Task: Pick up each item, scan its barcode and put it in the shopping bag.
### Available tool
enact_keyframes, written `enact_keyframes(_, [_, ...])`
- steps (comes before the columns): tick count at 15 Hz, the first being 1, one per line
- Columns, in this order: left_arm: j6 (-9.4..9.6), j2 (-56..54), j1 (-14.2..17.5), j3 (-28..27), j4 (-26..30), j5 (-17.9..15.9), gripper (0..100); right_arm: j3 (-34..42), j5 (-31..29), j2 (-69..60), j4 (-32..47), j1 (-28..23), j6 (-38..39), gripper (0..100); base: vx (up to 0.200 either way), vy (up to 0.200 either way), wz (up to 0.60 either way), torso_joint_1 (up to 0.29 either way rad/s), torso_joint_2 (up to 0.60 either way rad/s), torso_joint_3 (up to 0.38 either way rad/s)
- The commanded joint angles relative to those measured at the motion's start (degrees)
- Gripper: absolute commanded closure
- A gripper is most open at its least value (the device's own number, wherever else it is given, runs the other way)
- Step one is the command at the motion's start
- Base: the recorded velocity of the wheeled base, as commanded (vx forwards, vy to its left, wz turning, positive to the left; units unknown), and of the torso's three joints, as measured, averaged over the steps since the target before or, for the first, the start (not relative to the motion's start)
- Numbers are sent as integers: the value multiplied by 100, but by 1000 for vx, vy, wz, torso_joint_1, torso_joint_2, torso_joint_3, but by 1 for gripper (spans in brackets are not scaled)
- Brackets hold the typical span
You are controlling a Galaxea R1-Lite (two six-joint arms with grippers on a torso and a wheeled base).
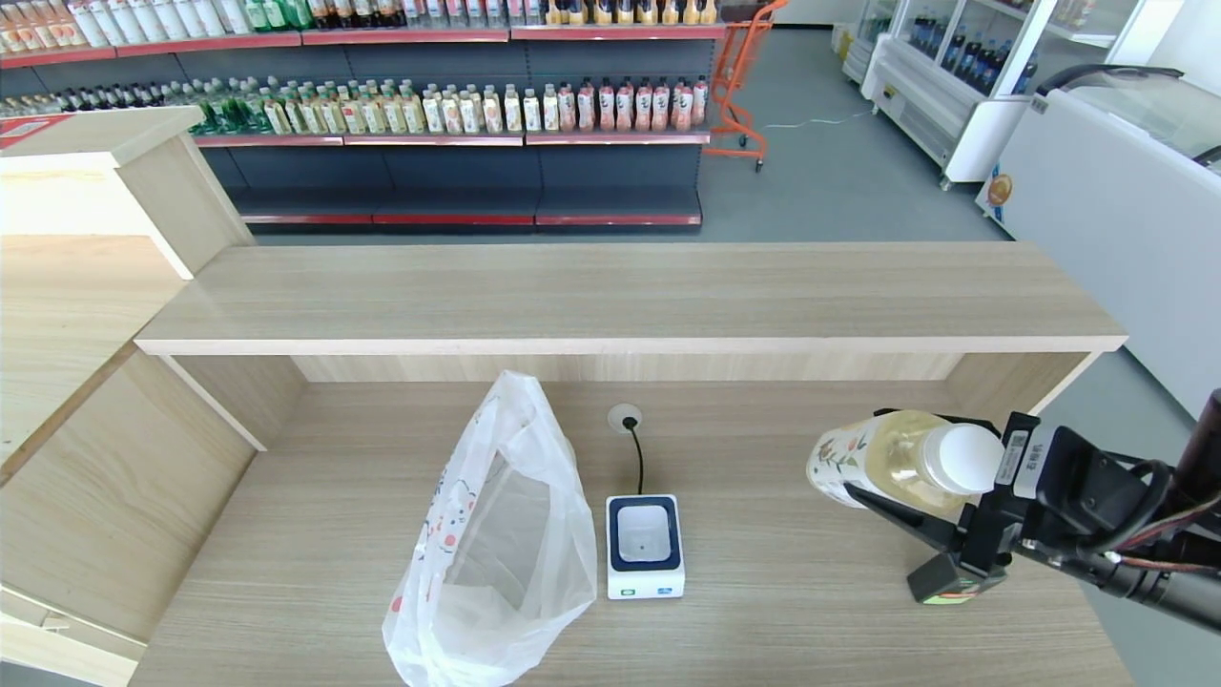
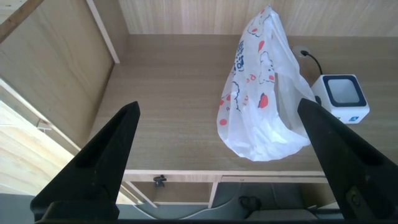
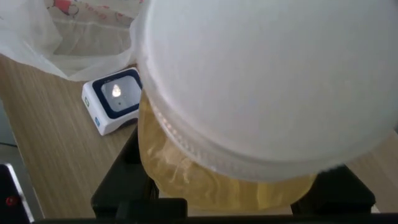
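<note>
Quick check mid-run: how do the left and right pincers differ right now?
The left pincer is open and empty; the right pincer is shut on a white-capped bottle of yellowish drink, held on its side. The left pincer is above the counter on the shopping bag side; the right pincer is on the far side of the scanner from the bag. Both have black fingers.
</note>
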Motion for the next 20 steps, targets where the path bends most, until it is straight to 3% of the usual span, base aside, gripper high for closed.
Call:
enact_keyframes(1, [-11, -2, 0, 1, -4, 1, 0, 13, 5, 29, 7, 8, 9, 100, 0, 200, 0, 2, 2, -2])
enact_keyframes(9, [-29, -2, 0, 1, -4, 9, 0, 101, 23, 258, -29, 8, 466, 100, 0, 200, 0, 3, 3, 2])
enact_keyframes(16, [-29, -2, 0, 1, -4, 1, 0, 198, 32, 838, -81, -27, 1099, 100, 0, 0, 0, 0, 0, 0])
enact_keyframes(20, [-29, -2, 0, 1, -4, 1, 0, 242, 489, 1963, -934, -19, 896, 100, 0, 0, 0, 0, 0, 0])
